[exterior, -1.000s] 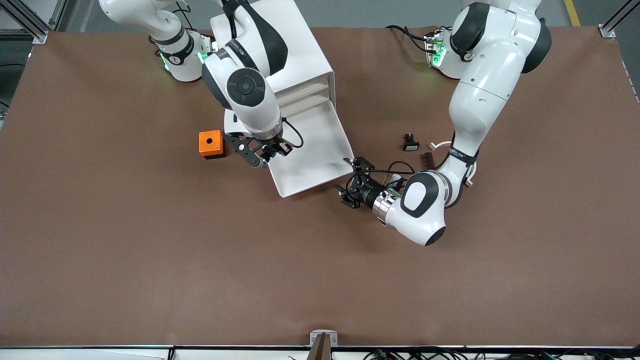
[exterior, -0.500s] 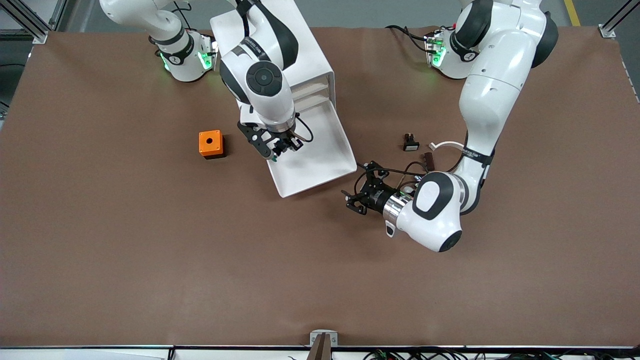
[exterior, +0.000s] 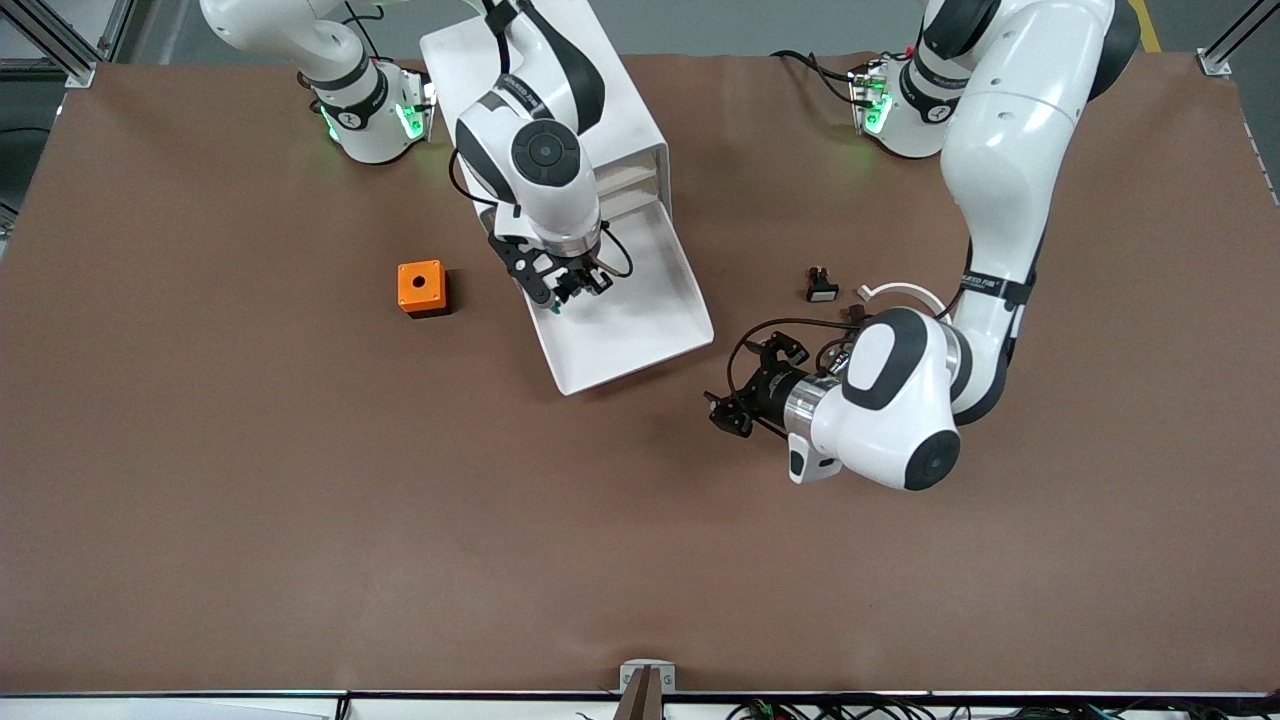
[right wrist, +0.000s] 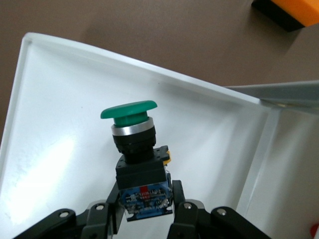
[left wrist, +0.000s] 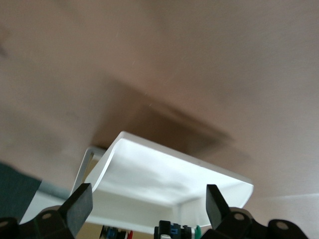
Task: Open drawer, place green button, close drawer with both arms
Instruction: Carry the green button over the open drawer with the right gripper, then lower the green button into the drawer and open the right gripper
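Note:
The lowermost drawer [exterior: 640, 340] of the white cabinet [exterior: 600, 90] stands pulled out, its white tray bare. My right gripper [exterior: 560, 295] hangs over the tray near its side toward the right arm's end, shut on the button. In the right wrist view the gripper [right wrist: 144, 199] clamps the black-blue body, and the button [right wrist: 134, 144] points its green cap sideways. My left gripper [exterior: 728, 412] is open and empty, well above the table off the drawer's front corner. In the left wrist view [left wrist: 147, 199] it faces the drawer front [left wrist: 164, 174].
An orange box with a hole [exterior: 421, 287] sits on the table beside the drawer, toward the right arm's end; it also shows in the right wrist view [right wrist: 294, 12]. A black button with a white cap [exterior: 822, 287] lies toward the left arm's end, near the left arm's elbow.
My right gripper has carried the button from the drawer's side wall to over the tray. My left gripper has drawn back from the drawer's front corner toward the left arm's end.

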